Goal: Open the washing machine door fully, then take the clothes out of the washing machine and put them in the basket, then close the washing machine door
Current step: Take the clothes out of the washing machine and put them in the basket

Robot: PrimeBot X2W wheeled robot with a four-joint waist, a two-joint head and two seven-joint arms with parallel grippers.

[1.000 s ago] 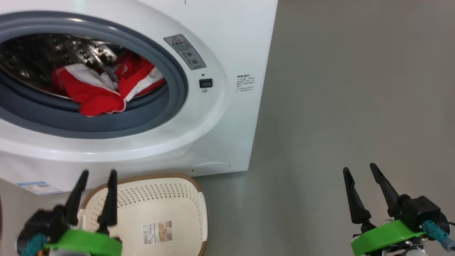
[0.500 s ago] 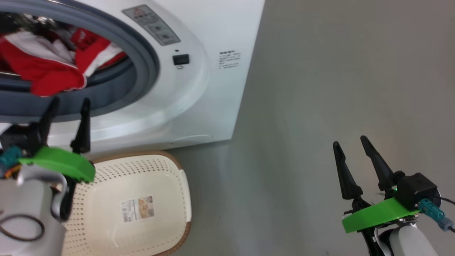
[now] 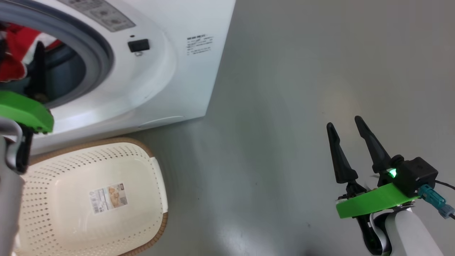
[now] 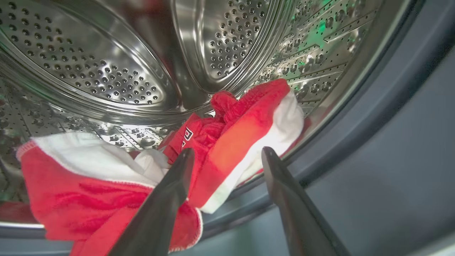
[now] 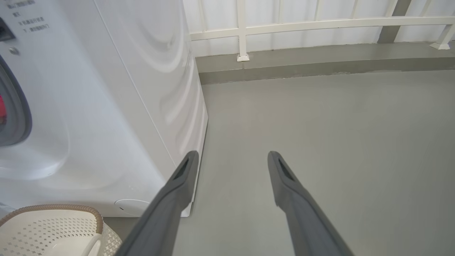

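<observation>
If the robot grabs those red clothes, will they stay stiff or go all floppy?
Probably floppy: the red clothes lie crumpled in folds, one end drooping over the grey seal. They look thin, so likely light. Loose ends might trail or snag there if the open left gripper pulls them out.

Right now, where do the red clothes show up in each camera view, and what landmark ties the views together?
Head view: clothes at the upper left edge, inside the grey gasket.
Left wrist view: clothes across centre and lower left, spilling toward the grey gasket.
Right wrist view: clothes as a red sliver at the left edge.
Shared landmark: the grey gasket around them.
</observation>
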